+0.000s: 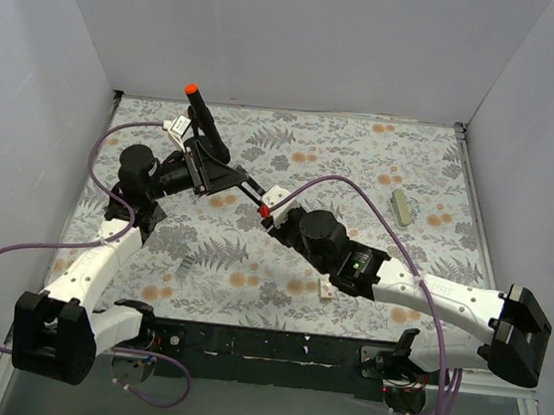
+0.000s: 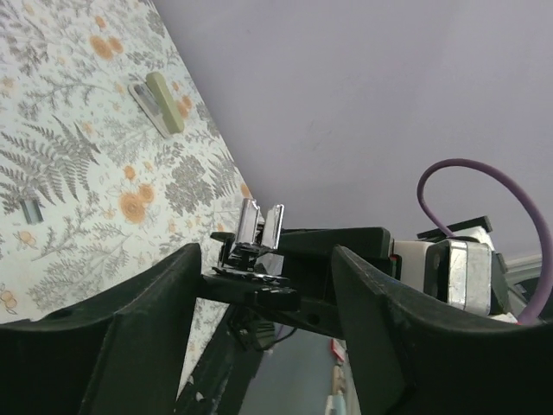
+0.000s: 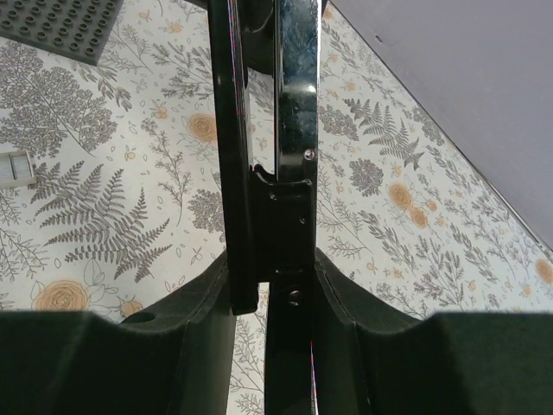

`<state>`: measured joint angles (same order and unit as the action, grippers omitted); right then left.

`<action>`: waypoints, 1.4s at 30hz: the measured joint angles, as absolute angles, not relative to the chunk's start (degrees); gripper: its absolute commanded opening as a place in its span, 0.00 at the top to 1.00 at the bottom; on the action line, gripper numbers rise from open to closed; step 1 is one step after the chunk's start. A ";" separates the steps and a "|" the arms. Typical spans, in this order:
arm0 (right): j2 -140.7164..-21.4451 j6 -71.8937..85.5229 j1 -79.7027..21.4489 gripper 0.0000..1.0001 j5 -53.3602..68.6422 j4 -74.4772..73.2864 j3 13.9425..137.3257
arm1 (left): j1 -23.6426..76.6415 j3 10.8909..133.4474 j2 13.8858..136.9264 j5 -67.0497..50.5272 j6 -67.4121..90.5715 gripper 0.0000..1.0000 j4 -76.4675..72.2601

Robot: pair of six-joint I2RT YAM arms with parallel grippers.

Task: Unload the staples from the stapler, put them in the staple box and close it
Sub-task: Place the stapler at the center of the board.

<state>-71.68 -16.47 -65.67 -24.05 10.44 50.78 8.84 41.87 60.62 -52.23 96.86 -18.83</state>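
The stapler point(image 1: 249, 188) is a slim black bar held above the table between my two grippers. My right gripper point(image 1: 271, 210) is shut on one end of it. In the right wrist view the stapler point(image 3: 294, 130) stands as two parallel black bars pinched in the gripper point(image 3: 272, 285). My left gripper point(image 1: 223, 173) is spread wide at the other end. In the left wrist view the stapler point(image 2: 259, 292) crosses the gap between the fingers point(image 2: 155, 320), with its silvery inner arm point(image 2: 259, 223) sticking up. I cannot see either finger pressing on it.
A black post with an orange tip point(image 1: 203, 119) stands at the back left, right behind my left gripper. A pale green block point(image 1: 402, 207) lies at the right and also shows in the left wrist view point(image 2: 162, 104). Small pieces lie at the front point(image 1: 327, 291), point(image 1: 182, 267). A grey studded plate point(image 3: 60, 26) shows.
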 measured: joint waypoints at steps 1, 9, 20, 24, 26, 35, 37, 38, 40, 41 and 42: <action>-72.03 -16.16 -65.71 0.99 -24.05 10.44 50.76 | 8.84 41.87 61.19 -52.23 97.27 0.60 -19.14; -72.16 -13.69 -65.98 0.88 -25.47 10.94 50.76 | 8.64 41.10 62.46 -51.16 98.85 1.00 -20.56; -69.10 -6.68 -64.77 0.21 -19.97 10.02 50.68 | 8.75 39.79 62.33 -51.92 98.00 1.00 -22.85; -64.31 -2.28 -61.80 0.21 -13.63 8.54 50.81 | 8.75 39.79 62.48 -53.91 95.61 1.00 -23.24; -62.39 0.71 -58.89 0.23 -9.43 7.57 51.16 | 8.75 39.79 62.48 -54.76 94.89 1.00 -23.88; -63.64 14.72 -44.58 0.27 16.91 8.27 53.60 | 8.75 39.79 62.48 -58.54 94.91 1.00 -29.67; -65.19 17.87 -44.36 0.26 21.32 9.91 53.56 | 8.75 39.75 62.48 -58.72 94.94 1.00 -30.09; -66.02 19.31 -44.36 0.26 23.27 11.07 53.56 | 8.75 39.66 62.48 -58.76 94.98 1.00 -30.33; -67.61 22.35 -44.38 0.26 26.76 14.02 53.47 | 8.75 38.96 62.41 -58.72 95.15 1.00 -31.00; -68.10 23.24 -44.42 0.26 27.79 15.00 53.45 | 8.75 38.54 62.41 -58.74 95.26 1.00 -31.16; -68.64 24.25 -44.42 0.26 28.95 16.21 53.45 | 8.75 38.11 62.41 -58.72 95.37 1.00 -31.31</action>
